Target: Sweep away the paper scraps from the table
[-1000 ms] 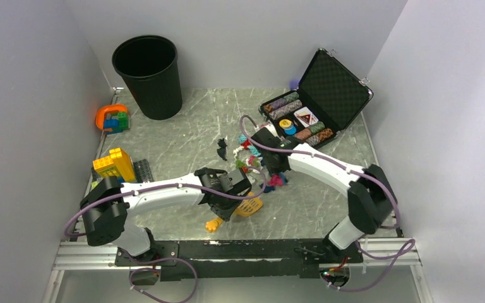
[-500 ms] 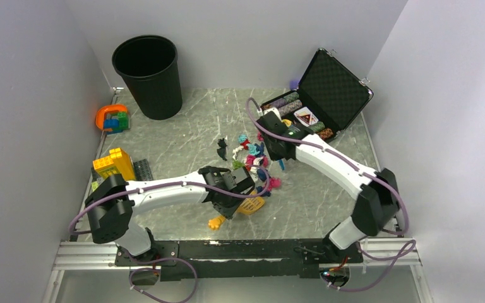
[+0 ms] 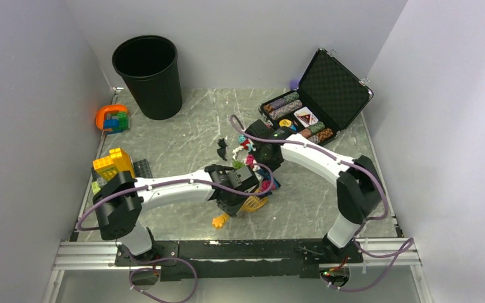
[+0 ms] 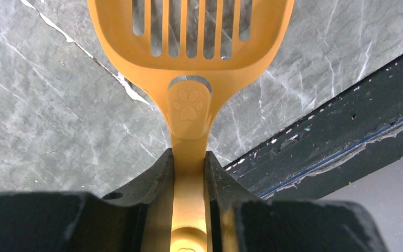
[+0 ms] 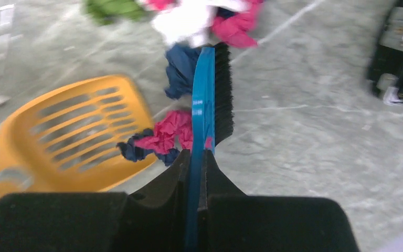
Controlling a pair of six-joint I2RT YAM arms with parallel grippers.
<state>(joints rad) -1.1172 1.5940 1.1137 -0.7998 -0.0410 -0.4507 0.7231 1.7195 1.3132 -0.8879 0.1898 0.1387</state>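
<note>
At right wrist only: scraps point(image 5: 169, 132) against brush point(image 5: 213, 94)

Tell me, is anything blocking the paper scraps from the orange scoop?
Nothing visible does. The nearest pink and blue paper scraps lie at the rim of the orange scoop, the brush on their other side.

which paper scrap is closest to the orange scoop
The pink wad with dark blue edges at the scoop's lip; the other scraps lie farther off.
</note>
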